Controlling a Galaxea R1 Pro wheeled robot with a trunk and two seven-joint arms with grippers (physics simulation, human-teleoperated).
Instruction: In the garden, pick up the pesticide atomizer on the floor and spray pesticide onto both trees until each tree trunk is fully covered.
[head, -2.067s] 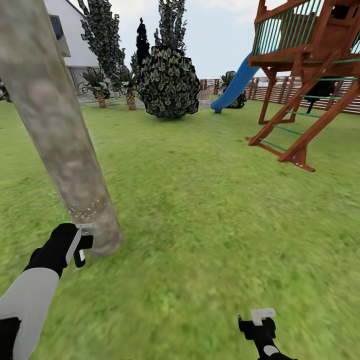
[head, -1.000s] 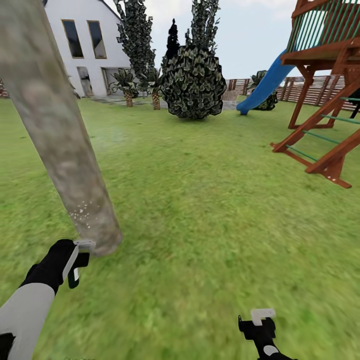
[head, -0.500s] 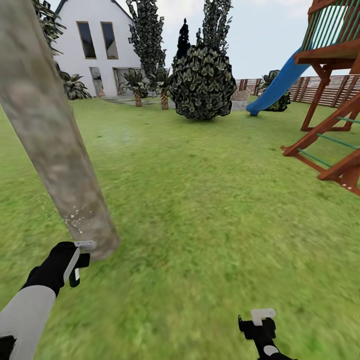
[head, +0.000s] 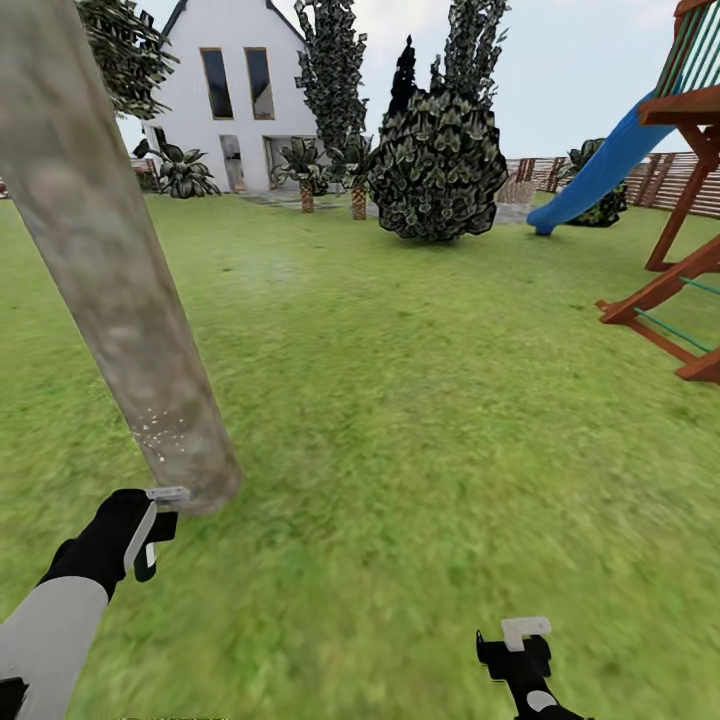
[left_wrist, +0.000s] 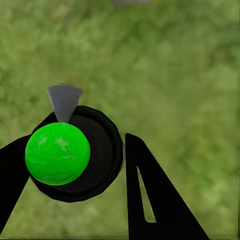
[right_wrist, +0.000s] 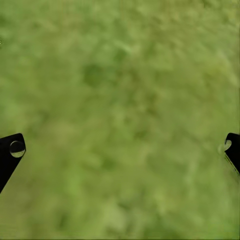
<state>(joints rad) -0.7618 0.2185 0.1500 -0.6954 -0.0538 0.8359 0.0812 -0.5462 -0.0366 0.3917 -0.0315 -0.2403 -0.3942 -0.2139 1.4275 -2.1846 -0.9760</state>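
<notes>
One tree's thick, mottled grey-brown trunk (head: 120, 290) leans across the left of the head view and meets the lawn near its lower left. White specks dot the bark low on the trunk. My left gripper (head: 152, 535) sits just in front of the trunk's base. In the left wrist view that gripper (left_wrist: 75, 162) is shut on the pesticide atomizer (left_wrist: 75, 160), a black round body with a bright green ball and a grey cone nozzle. My right gripper (head: 515, 640) hangs low over the grass, and its fingers (right_wrist: 11, 150) stand wide apart. The other tree shows only its leafy canopy, at the top left beside the house.
Open lawn (head: 430, 420) stretches ahead and to the right. A round dark bush (head: 437, 165), tall leafy columns and short palms stand before the white house (head: 230, 100). A wooden play frame (head: 680, 290) with a blue slide (head: 600, 170) stands at the right, before a slat fence.
The head view has swung left, so the house, the bush and the play frame slid right. My left gripper with the atomizer sits slightly lower beside the trunk's base. The right gripper is unchanged.
</notes>
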